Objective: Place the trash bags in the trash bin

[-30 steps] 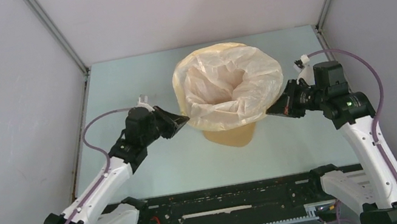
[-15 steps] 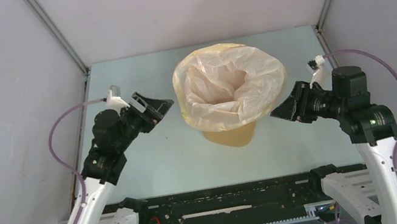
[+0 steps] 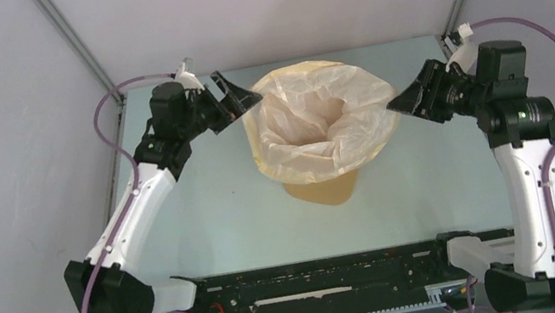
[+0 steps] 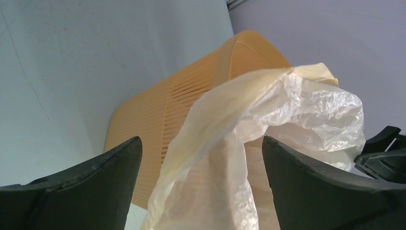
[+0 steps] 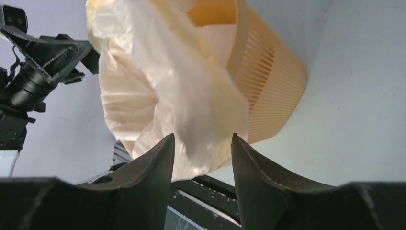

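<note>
**Fingers.** The left gripper (image 3: pixel 240 97) stands with its jaws wide apart. In the left wrist view, bag film hangs in the gap without being pinched. The right gripper (image 3: pixel 406 98) has a narrower gap. Film shows beyond it in the right wrist view and nothing is clamped, though I cannot tell whether a pad grazes the plastic.

**Task item.** The trash bag (image 3: pixel 319 119) lines the trash bin (image 3: pixel 323 190), with its mouth open and its skirt folded down over the upper wall. The left gripper sits at the bin's 10 o'clock and the right at 3 o'clock, both just beside the skirt.

**Risks.**
- The fold looks uneven, and the wrist views show bare rim (image 5: pixel 206 14).
- Loose film could slide inward there.
- A finger catching the skirt on withdrawal could drag the bag off or tip the light bin.

**Clearance.**
- At 6 o'clock, open table (image 3: pixel 224 217) lies between the bin and the arm bases.
- At 12 o'clock, the back wall (image 3: pixel 273 2) is near.
- Both wrists sit close to the side walls, so retreat room is best toward 6 o'clock.
</note>
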Robot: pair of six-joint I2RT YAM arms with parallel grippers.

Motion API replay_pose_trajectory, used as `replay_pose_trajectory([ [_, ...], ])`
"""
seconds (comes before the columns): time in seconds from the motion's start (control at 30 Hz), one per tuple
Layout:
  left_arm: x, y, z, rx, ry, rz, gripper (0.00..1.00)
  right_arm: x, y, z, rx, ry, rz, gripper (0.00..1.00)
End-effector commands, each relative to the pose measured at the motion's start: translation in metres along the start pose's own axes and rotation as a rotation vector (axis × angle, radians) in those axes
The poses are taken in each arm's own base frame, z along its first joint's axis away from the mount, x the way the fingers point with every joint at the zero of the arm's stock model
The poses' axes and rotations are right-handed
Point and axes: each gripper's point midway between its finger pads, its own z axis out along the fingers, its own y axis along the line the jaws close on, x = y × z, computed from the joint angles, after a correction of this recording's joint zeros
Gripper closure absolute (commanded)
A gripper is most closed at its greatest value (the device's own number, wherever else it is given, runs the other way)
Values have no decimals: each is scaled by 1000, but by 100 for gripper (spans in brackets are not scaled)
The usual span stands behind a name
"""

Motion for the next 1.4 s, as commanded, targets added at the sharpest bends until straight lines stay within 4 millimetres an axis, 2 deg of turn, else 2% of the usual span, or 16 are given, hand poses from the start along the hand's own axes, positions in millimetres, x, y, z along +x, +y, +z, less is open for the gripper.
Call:
replay_pose_trajectory([
  [0.0, -27, -30, 0, 81, -32, 94, 3, -31, 12, -2, -42, -77, -19, 43],
  [0.27, -31, -19, 24, 50, 0, 5, 23, -55, 29, 17, -251, -45, 144, 46],
  [0.47, -27, -18, 42, 81, 39, -46, 44, -66, 32, 30, -321, -27, 192, 47],
  [0.57, -25, -23, 47, 114, 66, -56, 45, -64, 30, 38, -331, 6, 194, 44],
  [0.7, -25, -23, 49, 115, 66, -60, 51, -58, 20, 47, -291, 18, 168, 36],
  [0.87, -29, -26, 54, 126, 71, -76, 51, -58, 4, 56, -237, 19, 167, 32],
  [0.97, -30, -28, 57, 131, 75, -85, 50, -56, 5, 59, -252, 35, 172, 36],
  [1.03, -30, -28, 57, 134, 76, -92, 50, -53, 11, 60, -278, 54, 173, 43],
  [1.1, -30, -28, 58, 136, 77, -95, 51, -48, 17, 60, -298, 67, 170, 45],
  [1.27, -29, -25, 62, 132, 83, -107, 53, -45, 19, 63, -303, 61, 170, 36],
  [1.3, -29, -26, 63, 137, 84, -109, 54, -44, 18, 65, -305, 67, 174, 38],
  [1.37, -30, -26, 64, 140, 85, -110, 58, -44, 17, 68, -310, 75, 176, 51],
])
